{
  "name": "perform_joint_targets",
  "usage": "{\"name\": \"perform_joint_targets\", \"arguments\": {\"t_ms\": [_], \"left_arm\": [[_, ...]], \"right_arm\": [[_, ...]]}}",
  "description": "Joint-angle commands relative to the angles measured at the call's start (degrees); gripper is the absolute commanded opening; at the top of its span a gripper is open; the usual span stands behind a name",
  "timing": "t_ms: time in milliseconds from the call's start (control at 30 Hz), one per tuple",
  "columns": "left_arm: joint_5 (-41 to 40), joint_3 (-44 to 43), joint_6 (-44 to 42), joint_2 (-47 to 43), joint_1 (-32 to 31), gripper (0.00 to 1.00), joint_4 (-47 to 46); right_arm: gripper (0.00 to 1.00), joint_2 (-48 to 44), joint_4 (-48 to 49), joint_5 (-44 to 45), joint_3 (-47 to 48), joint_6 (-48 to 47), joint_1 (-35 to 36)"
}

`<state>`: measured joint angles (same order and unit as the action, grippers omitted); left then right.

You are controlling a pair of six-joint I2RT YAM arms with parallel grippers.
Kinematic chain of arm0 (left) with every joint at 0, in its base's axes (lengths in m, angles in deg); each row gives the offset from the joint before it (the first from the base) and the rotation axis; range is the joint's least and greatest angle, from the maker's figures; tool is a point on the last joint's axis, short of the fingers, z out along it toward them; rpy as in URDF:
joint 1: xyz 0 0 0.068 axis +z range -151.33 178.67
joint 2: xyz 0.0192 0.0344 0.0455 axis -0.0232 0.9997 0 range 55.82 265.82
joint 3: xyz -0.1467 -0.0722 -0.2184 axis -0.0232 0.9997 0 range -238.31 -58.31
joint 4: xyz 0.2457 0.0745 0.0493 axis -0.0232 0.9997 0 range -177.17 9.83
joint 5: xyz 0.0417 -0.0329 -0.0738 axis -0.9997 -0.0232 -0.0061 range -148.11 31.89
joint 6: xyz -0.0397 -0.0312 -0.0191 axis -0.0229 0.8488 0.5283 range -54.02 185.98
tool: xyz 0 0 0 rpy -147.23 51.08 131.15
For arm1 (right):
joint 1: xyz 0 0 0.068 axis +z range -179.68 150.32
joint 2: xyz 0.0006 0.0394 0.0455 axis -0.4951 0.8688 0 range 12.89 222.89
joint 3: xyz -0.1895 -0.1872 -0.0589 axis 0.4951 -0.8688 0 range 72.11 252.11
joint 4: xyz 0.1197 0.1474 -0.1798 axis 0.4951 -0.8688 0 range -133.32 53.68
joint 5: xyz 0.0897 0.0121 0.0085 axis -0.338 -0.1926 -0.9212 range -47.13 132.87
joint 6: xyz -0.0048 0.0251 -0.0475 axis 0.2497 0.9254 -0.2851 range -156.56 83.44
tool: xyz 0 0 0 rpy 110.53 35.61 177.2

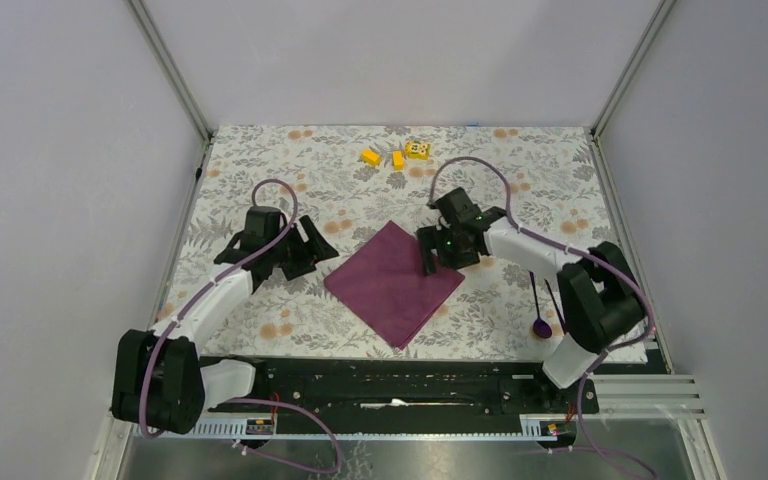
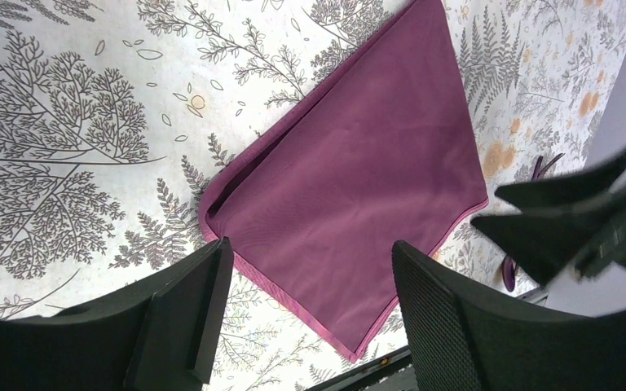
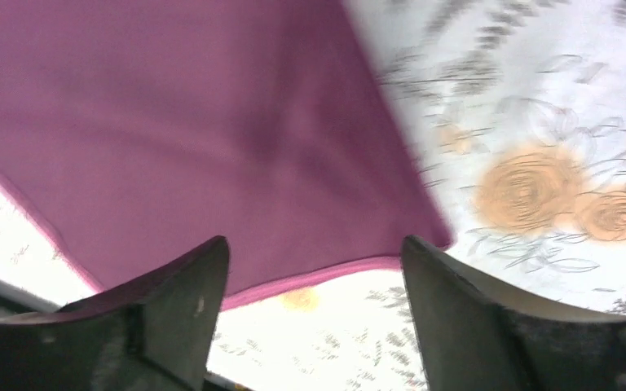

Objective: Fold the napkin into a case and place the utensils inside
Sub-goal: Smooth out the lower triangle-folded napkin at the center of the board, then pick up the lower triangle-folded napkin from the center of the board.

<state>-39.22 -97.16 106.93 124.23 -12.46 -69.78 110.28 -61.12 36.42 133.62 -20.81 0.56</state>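
1. Napkin. The napkin (image 1: 393,283) lies flat on the tablecloth (image 1: 290,160), mid-table, turned like a diamond with one corner toward the arm bases. In the left wrist view the napkin (image 2: 350,187) shows two layers at the corner nearest that camera, so it is folded at least once.

2. Left claw. The left claw (image 1: 312,250) sits just beside the napkin's left corner. Its fingers (image 2: 187,318) stand wide apart and grip nothing; the cloth lies below the gap.

3. Right claw. The right claw (image 1: 430,255) is at the napkin's upper right edge. In its own view the right claw (image 3: 314,244) is spread wide, with the hemmed edge of the napkin (image 3: 187,138) beneath it and nothing clamped. Contact with the cloth cannot be told.

4. Utensils. The utensils (image 1: 542,325) lie on the tablecloth near the right arm's base, partly hidden by that arm, well apart from the napkin.

5. Other items. Three yellow blocks (image 1: 398,156) sit near the far edge.
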Motion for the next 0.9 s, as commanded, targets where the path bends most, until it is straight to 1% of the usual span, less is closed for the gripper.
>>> {"name": "perform_joint_targets", "arguments": {"t_ms": [0, 67, 100, 233, 267, 333, 433, 533, 633, 767, 867], "left_arm": [[-3.26, -1.62, -1.14, -2.82, -0.03, 0.79, 0.25], [-3.83, -1.37, -1.39, -2.90, 0.23, 0.81, 0.37], [-4.06, -1.14, -1.33, -3.01, 0.35, 0.81, 0.29], [-4.78, -0.01, -0.66, -4.21, 2.11, 0.82, 0.48], [-5.04, 0.25, -0.60, -4.58, 2.97, 0.83, 0.92], [-5.03, 1.12, -0.90, -5.60, 5.27, 0.83, 1.47], [-3.62, 2.42, -2.04, -6.86, 8.87, 0.84, 1.73], [-1.97, 3.20, -2.77, -7.22, 10.68, 0.85, 1.94], [-0.79, 3.95, -2.35, -7.68, 10.92, 0.85, 1.48], [-0.17, 4.24, -2.09, -8.07, 10.88, 0.85, 1.01], [-0.04, 4.16, -2.27, -7.73, 10.90, 0.85, 0.81]], "right_arm": [[0.91, -9.18, -4.47, 2.42, 2.97, -10.18, 14.06], [0.99, -8.75, -5.95, 5.74, 3.64, -14.27, 22.43], [1.00, -7.61, -6.51, 7.74, 4.25, -14.63, 26.60], [0.98, -1.13, -8.81, 9.86, 7.64, -10.42, 32.92], [0.94, 0.61, -9.56, 9.86, 8.71, -9.25, 33.93], [0.79, 3.87, -11.61, 9.75, 11.02, -5.77, 34.81], [0.63, 6.23, -12.60, 9.63, 12.22, -3.54, 36.14], [0.52, 7.67, -13.12, 9.39, 12.45, -3.09, 36.29], [0.48, 8.83, -14.04, 8.95, 12.98, -3.35, 36.38], [0.47, 9.60, -15.10, 8.12, 13.98, -3.77, 36.96], [0.44, 10.46, -15.63, 7.58, 14.96, -3.54, 37.57]]}}
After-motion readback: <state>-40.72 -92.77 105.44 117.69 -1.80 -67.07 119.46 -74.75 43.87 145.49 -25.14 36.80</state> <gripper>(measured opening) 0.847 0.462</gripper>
